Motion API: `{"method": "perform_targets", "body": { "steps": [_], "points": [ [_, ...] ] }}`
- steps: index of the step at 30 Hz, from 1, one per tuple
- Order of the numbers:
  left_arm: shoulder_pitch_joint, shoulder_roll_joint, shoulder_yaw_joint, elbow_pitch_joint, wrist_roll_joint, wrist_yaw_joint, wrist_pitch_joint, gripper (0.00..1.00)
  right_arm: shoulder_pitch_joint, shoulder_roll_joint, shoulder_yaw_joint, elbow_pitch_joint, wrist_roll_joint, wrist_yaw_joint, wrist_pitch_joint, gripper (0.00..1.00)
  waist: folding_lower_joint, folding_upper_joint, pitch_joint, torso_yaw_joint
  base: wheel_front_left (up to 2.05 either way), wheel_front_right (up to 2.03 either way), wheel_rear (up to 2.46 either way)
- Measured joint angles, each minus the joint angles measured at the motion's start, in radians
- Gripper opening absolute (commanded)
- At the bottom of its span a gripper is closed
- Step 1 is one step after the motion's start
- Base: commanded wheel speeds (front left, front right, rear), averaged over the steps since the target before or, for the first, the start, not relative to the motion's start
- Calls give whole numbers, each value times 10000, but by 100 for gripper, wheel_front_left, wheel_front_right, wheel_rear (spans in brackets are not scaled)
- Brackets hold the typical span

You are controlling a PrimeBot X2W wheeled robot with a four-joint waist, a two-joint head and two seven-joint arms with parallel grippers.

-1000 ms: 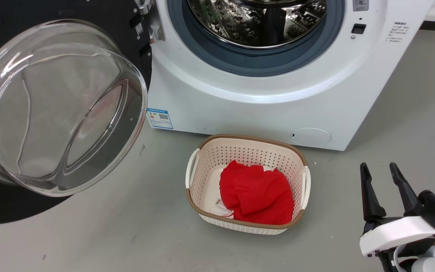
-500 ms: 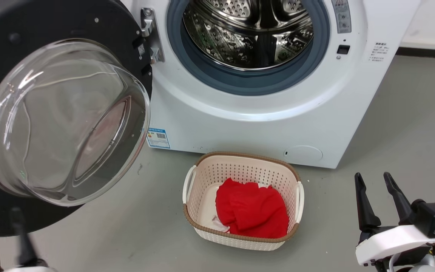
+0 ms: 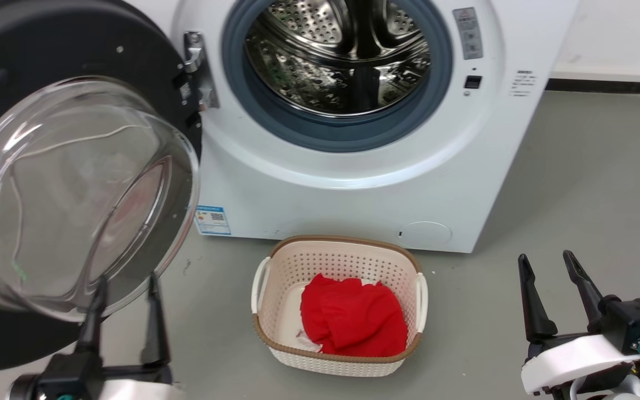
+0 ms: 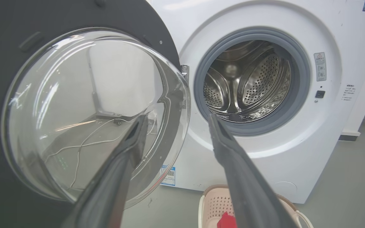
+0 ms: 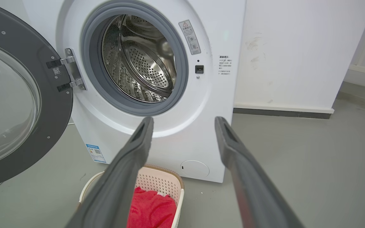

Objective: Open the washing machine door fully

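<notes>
Washing machine door (image 3: pixel 48 44) stands wide open beside washing machine (image 3: pixel 353 189) drum. Left gripper (image 3: pixel 125 283) spread, empty, near door's lower edge; right gripper (image 3: pixel 545 260) spread, empty.

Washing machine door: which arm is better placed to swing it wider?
Left. The open left tool sits right by the washing machine door's lower edge; the right tool is off on the far side of the laundry basket.

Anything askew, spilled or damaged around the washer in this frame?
Nothing stands out. The washing machine door hangs open on its hinge, intact; the drum is empty; the laundry basket sits upright with the red cloth inside.
</notes>
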Motion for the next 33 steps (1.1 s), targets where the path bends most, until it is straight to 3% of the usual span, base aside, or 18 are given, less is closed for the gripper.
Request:
{"method": "perform_targets", "body": {
  "steps": [12,31,32,33],
  "points": [
    [-765,25,-447,690,437,-155,0,100,261,-2,159,-616,-142,0,121,100,0,0,-124,-1091,0,0,0],
    [-678,12,-431,913,479,-123,0,100,337,0,153,-562,52,0,117,100,0,0,-116,-1131,0,0,0],
    [-672,6,-431,934,500,-123,0,0,342,0,159,-539,67,0,117,0,0,0,-114,-1130,0,0,0],
    [-649,-10,-433,1028,500,-125,4,0,361,0,157,-445,67,0,123,0,0,0,-115,-1130,0,0,0]
  ]
}}
